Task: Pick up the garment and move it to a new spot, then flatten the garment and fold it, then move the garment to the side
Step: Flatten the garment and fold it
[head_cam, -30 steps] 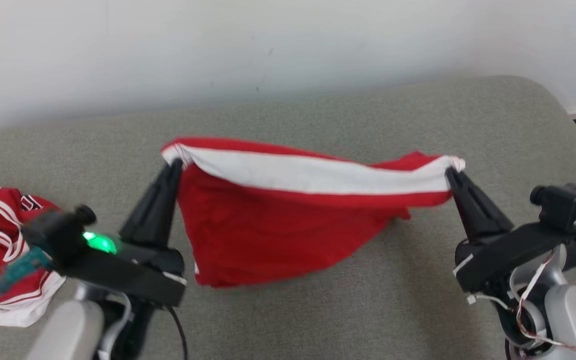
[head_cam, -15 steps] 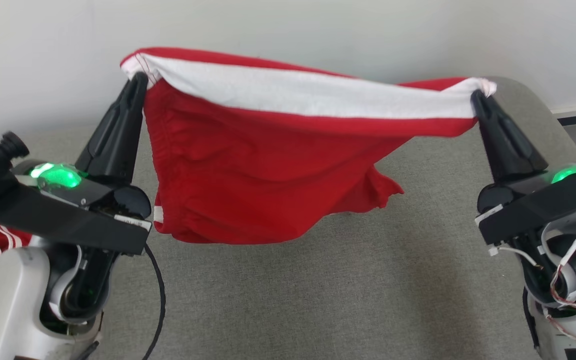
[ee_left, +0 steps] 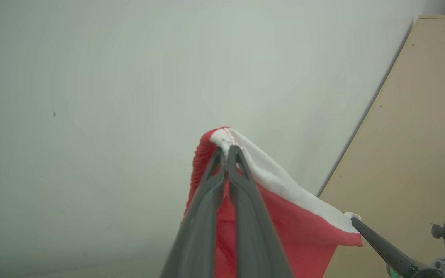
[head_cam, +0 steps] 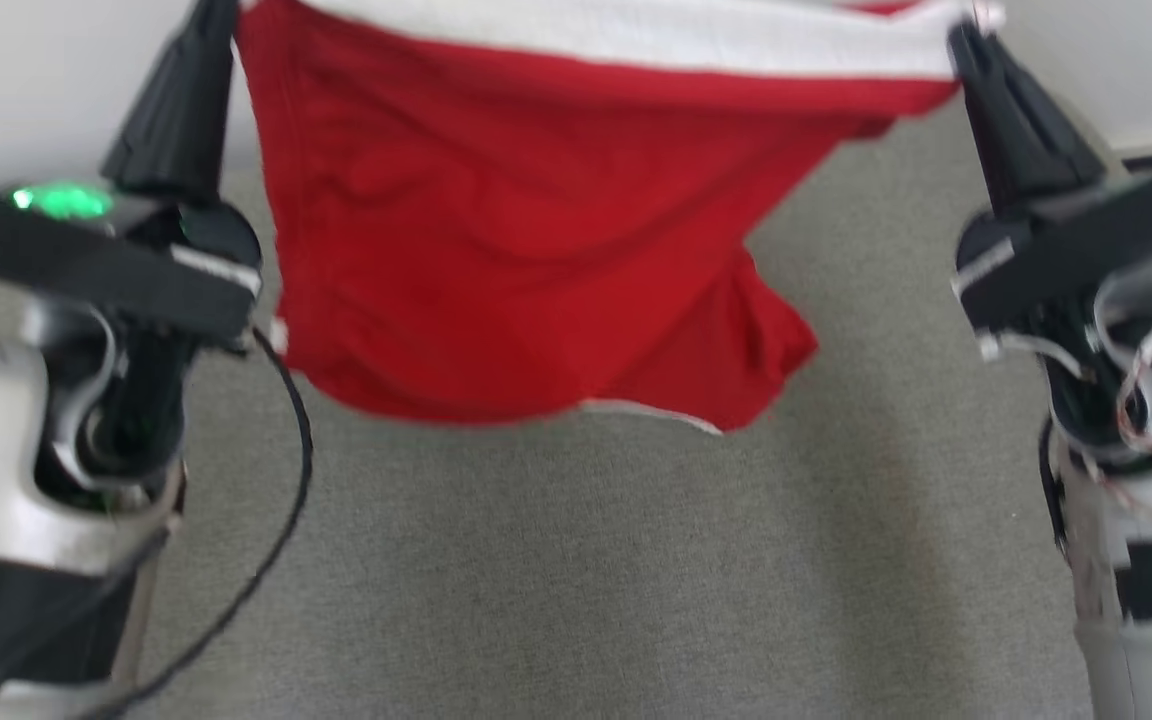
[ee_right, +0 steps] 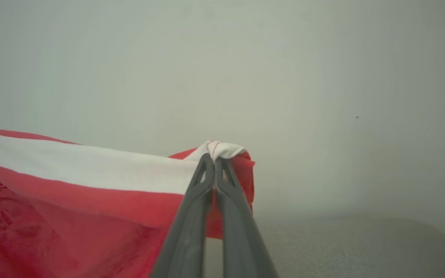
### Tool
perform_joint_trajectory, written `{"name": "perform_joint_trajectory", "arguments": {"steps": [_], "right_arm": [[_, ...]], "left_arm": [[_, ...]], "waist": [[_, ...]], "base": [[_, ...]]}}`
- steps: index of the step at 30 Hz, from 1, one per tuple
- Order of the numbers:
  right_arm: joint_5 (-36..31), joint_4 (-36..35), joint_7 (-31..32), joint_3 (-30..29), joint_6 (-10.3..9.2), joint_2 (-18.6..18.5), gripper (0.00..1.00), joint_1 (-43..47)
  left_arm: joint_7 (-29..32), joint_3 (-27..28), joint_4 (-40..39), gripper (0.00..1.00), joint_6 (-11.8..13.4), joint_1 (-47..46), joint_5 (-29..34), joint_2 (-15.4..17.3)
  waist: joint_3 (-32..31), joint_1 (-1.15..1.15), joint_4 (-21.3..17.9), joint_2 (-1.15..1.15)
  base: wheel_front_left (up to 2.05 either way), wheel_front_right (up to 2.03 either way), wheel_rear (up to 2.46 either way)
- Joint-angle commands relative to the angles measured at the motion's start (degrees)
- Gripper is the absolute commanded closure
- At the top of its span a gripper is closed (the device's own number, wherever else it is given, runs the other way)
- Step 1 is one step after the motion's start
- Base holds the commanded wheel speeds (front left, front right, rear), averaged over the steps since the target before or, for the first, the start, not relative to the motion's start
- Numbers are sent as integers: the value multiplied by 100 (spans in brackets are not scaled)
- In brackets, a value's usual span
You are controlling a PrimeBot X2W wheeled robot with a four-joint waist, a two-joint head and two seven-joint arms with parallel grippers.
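- A grey, coarse-woven padded worktop (head_cam: 576, 560) lies below, backed by a plain white wall (ee_left: 91, 77); a flat beige board (ee_left: 419, 135) adjoins the wall
- A red soft-knit garment with a white top band (head_cam: 516, 250) hangs above the worktop, stretched between both arms, lower folds loose
- The left gripper (ee_left: 227, 148) has its jaws pinched closed on one top corner
- The right gripper (ee_right: 214, 158) has its jaws pinched closed on the other
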Motion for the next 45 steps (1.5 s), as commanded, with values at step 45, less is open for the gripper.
{"name": "perform_joint_trajectory", "arguments": {"steps": [45], "right_arm": [[344,2071,-639,638,-13,-807,100,-26]], "left_arm": [[-1929,-566,325,100,-157,1630,157,-377]], "waist": [[1275,0,279,-1]], "base": [[0,0,0]]}}
